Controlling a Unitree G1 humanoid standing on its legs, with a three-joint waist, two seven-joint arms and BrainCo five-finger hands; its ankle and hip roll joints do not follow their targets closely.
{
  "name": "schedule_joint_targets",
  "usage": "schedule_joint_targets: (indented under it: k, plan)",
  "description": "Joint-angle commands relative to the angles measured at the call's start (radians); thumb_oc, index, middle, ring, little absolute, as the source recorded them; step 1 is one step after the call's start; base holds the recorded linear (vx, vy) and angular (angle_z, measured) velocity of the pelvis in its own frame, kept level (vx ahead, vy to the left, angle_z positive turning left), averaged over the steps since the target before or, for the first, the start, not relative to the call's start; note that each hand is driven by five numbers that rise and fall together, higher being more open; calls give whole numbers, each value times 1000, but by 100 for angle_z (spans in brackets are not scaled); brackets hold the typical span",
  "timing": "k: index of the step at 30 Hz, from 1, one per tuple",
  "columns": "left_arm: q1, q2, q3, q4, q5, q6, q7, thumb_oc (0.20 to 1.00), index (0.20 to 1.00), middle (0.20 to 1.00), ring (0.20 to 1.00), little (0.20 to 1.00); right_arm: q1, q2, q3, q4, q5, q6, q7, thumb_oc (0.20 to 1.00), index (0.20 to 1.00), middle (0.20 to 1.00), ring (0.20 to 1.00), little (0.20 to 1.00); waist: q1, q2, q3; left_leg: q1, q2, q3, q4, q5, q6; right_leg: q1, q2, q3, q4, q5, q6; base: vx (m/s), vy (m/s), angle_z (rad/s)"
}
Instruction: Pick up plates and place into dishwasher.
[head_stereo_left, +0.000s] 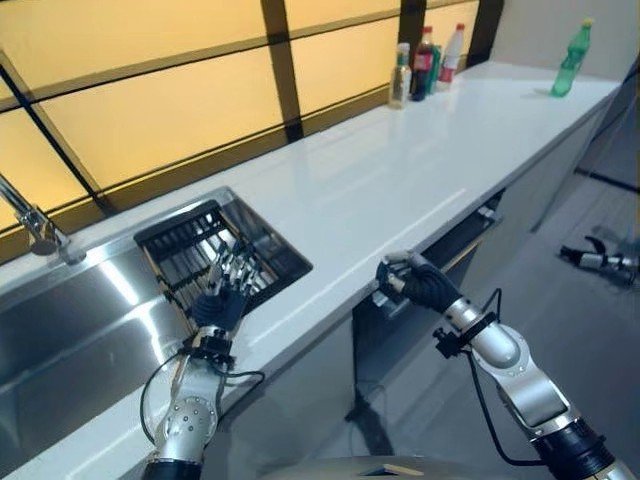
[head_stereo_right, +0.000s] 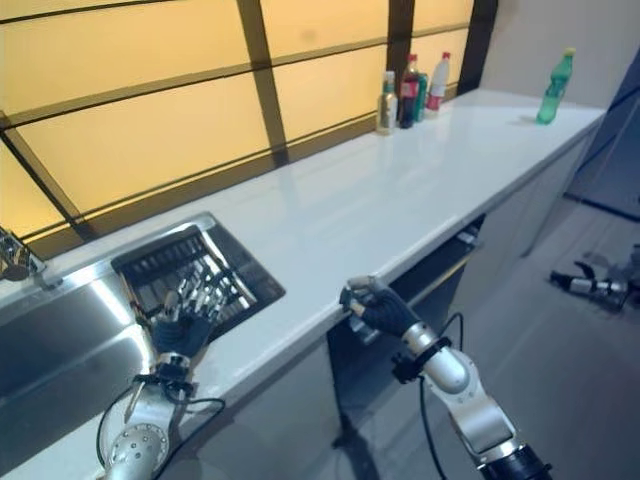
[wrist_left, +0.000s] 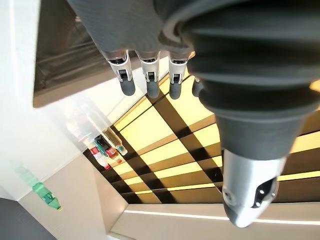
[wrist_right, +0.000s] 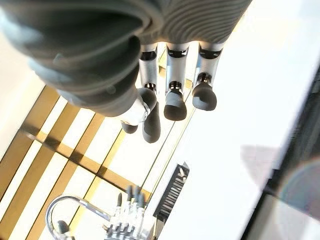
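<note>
The long white surface (head_stereo_left: 400, 170) runs away from the robot under a wall of amber panes, and everything here is best placed against it. Sunk into its near end is the steel sink (head_stereo_left: 70, 310), and in the sink's end nearest the bare surface sits a black wire rack (head_stereo_left: 220, 250); a tap (head_stereo_left: 35, 228) stands at the sink's far rim. Below the surface's front edge, about midway along, a dark opening shows what is probably the dishwasher (head_stereo_left: 440, 250), though its inside cannot be made out. At the far end of the surface stand a cluster of bottles (head_stereo_left: 425, 62) against the panes and a green bottle (head_stereo_left: 567, 60) apart from them.

No plates can be made out on the surface or clearly in the rack; if any are there, they stand among the rack's wires.

The left hand (head_stereo_left: 222, 290) hovers over the rack with fingers straight and spread, holding nothing. The right hand (head_stereo_left: 415, 282) is at the surface's front edge above the dishwasher, fingers curled; whether they grip the edge cannot be told.

A plate would likely be stiff, smooth, breakable and possibly wet, so it wants a firm pinch at the rim, thumb on one face and fingers on the other.
</note>
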Motion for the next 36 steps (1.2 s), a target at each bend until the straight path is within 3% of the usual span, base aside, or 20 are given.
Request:
schedule_joint_targets:
  k: [1, 2, 4, 10, 17, 20, 22, 28, 36]
  plan:
    - [-43, 77, 26, -20, 52, -12, -42, 1000, 1000, 1000, 1000, 1000, -68, 46, -37, -15, 65, -37, -69, 551, 551, 551, 551, 551, 11, -54, 3, -20, -34, 20, -35, 32, 36, 140, -3, 3, -189, 50, 14, -45, -30, 1]
    - [-44, 73, 27, -15, 49, -7, -47, 1000, 1000, 1000, 1000, 1000, -61, 52, -46, -4, 67, -30, -94, 1000, 1000, 1000, 1000, 1000, 12, -55, 0, -18, -30, 18, -48, 38, 33, 141, 0, 1, -197, 54, 14, -43, -19, 7]
    - [-39, 68, 33, -18, 55, -6, -40, 1000, 1000, 1000, 1000, 1000, -44, 58, -64, -3, 108, -22, -114, 1000, 1000, 1000, 1000, 1000, 12, -57, -4, -15, -24, 16, -72, 50, 29, 144, 4, -3, -211, 59, 16, -53, -10, 14]
    - [-30, 75, 24, -38, 105, -36, 7, 1000, 1000, 1000, 1000, 1000, 14, 65, -125, -61, 166, -102, -145, 1000, 1000, 1000, 1000, 1000, 14, -62, -8, -26, -15, 6, -121, 76, 22, 131, 7, -21, -230, 68, 26, -61, 1, 7]
    - [-46, 82, -2, -55, 139, -77, 49, 1000, 1000, 1000, 1000, 1000, -23, 54, -105, -121, 176, -161, -162, 1000, 1000, 1000, 1000, 1000, 36, -64, -12, -40, -21, -9, -130, 84, 25, 125, 3, -41, -228, 67, 32, -28, 27, 11]
    - [-68, 87, -19, -51, 174, -88, 118, 1000, 1000, 1000, 1000, 1000, -67, 47, -66, -126, 227, -134, -121, 1000, 1000, 1000, 1000, 1000, 54, -69, -13, -46, -26, -23, -127, 86, 24, 127, 0, -53, -227, 67, 33, 10, 24, 4]
    - [-86, 92, -27, -46, 212, -92, 184, 1000, 1000, 1000, 1000, 1000, -126, 50, -8, -107, 220, -82, -95, 1000, 1000, 1000, 1000, 1000, 79, -76, -10, -51, -35, -44, -118, 88, 25, 132, -5, -68, -225, 67, 33, 43, 54, 15]
    - [-99, 98, -48, -81, 313, -67, 257, 1000, 1000, 1000, 1000, 1000, -197, 84, 103, -54, 308, 19, -108, 1000, 1000, 1000, 1000, 1000, 148, -101, 2, -67, -47, -92, -102, 88, 29, 141, -20, -127, -209, 58, 36, 19, 16, 28]
    - [-101, 130, -61, -86, 402, -28, 290, 1000, 1000, 1000, 1000, 1000, -196, 132, 174, 33, 375, 31, -157, 1000, 1000, 1000, 1000, 1000, 207, -114, 10, -69, -54, -149, -123, 110, 27, 166, -24, -203, -194, 45, 38, 21, -36, 43]
